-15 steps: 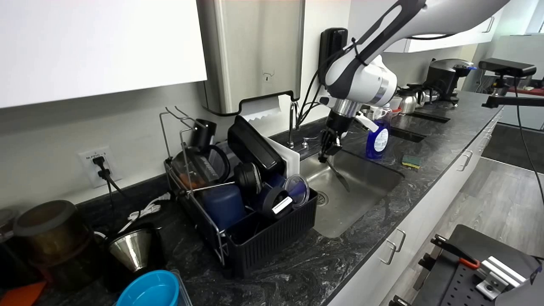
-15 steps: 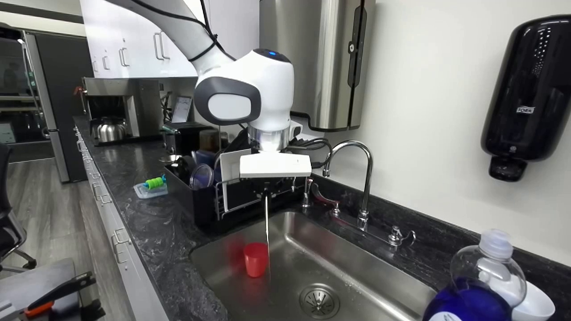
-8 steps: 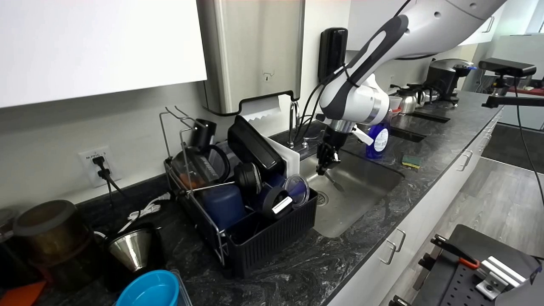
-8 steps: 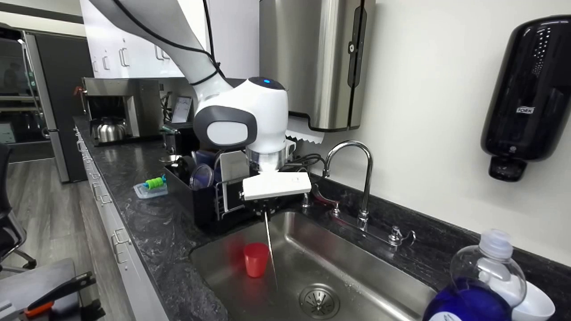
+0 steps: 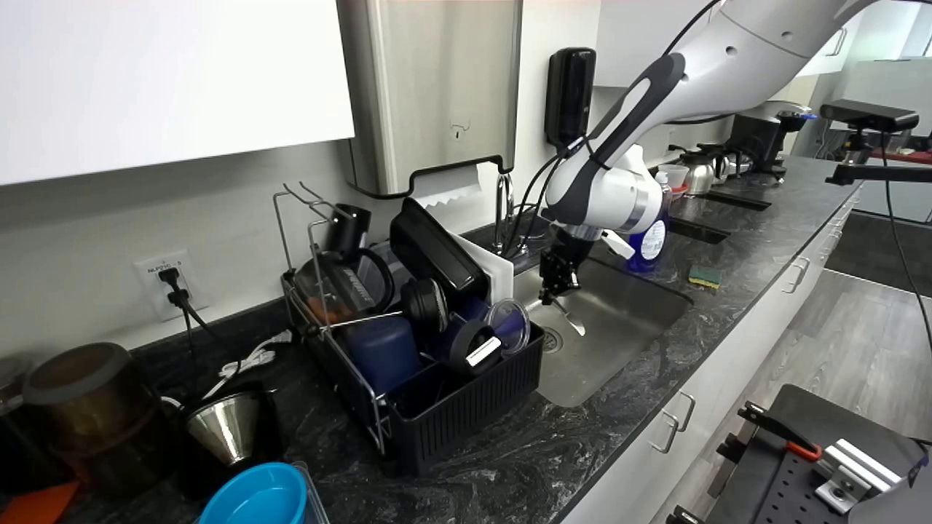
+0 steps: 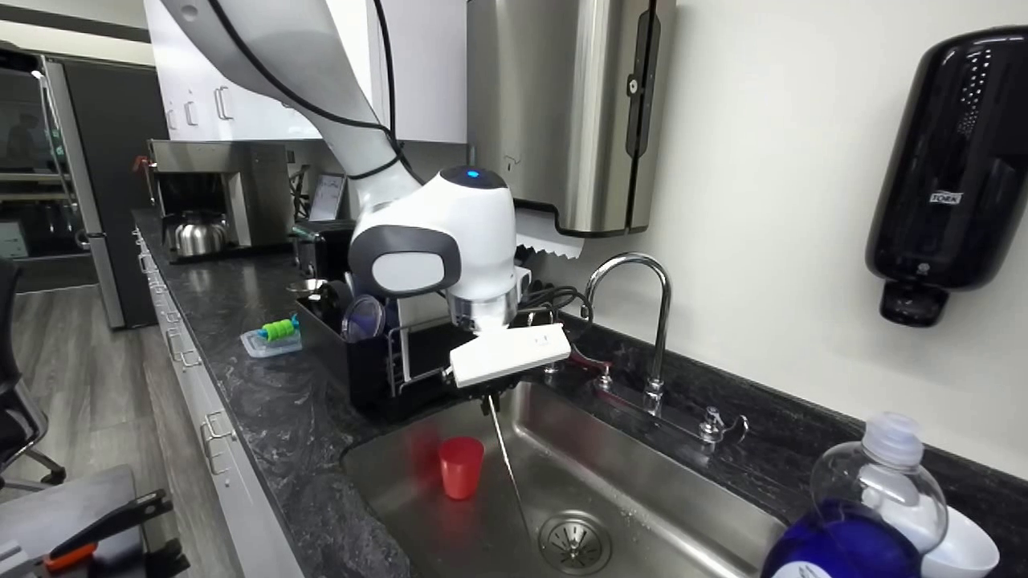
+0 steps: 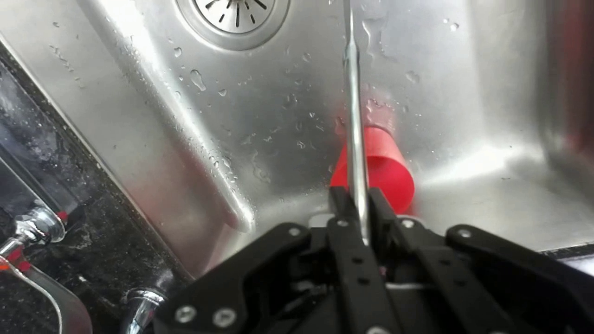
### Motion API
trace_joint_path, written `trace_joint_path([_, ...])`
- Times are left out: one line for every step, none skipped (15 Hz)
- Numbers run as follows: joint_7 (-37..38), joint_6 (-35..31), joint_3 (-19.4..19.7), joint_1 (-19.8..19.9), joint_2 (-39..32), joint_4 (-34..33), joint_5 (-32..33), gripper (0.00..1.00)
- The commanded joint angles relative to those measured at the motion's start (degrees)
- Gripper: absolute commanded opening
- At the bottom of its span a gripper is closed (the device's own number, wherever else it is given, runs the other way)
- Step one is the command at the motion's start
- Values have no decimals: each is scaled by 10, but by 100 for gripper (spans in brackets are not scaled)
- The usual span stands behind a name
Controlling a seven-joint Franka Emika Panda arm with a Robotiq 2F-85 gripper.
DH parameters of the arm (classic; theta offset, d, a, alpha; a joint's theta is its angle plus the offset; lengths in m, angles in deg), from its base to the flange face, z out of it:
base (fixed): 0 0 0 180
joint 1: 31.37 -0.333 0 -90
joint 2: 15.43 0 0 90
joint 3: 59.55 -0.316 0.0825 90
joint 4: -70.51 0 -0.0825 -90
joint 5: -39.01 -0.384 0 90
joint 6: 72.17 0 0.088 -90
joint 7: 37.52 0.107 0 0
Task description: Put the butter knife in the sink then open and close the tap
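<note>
Right now the gripper is clamped on the butter knife by its handle, the blade slanting down into the sink, though whether its tip touches bottom I cannot tell. Past them the wrist view shows a red cup, then the drain; behind the sink rises the tall chrome tap

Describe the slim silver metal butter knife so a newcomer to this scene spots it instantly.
Find the large rectangular grey stainless-steel sink in the dark marbled stone counter. Over it, the black two-fingered tool clamps the slim silver metal butter knife by its upper end, slanting downward. Unlike the red tapered cup and tall arched chrome tap nearby, it alone is gripped.
</note>
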Motion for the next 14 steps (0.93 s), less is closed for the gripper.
trace_joint_path([-46,-32,-21,21,-23,-10,-14,3])
trace_joint_path([-54,-39,-23,22,-29,-11,-15,3])
trace_joint_path([-61,-45,-26,23,-37,-14,-16,3])
trace_joint_path([-64,-49,-27,23,-44,-19,-15,3])
trace_joint_path([-67,-54,-28,23,-50,-22,-13,3])
trace_joint_path([-71,-62,-30,24,-58,-27,-12,3])
trace_joint_path([-74,-67,-32,25,-65,-32,-11,3])
trace_joint_path([-78,-72,-33,26,-72,-37,-10,3])
trace_joint_path([-83,-77,-35,26,-80,-43,-8,3])
trace_joint_path([-88,-83,-36,27,-87,-49,-6,3])
trace_joint_path([-93,-87,-37,27,-95,-55,-5,3])
trace_joint_path([-98,-90,-37,27,-101,-61,-3,3])
trace_joint_path([-101,-94,-37,26,-109,-66,-2,3])
trace_joint_path([-106,-98,-35,25,-116,-71,0,3])
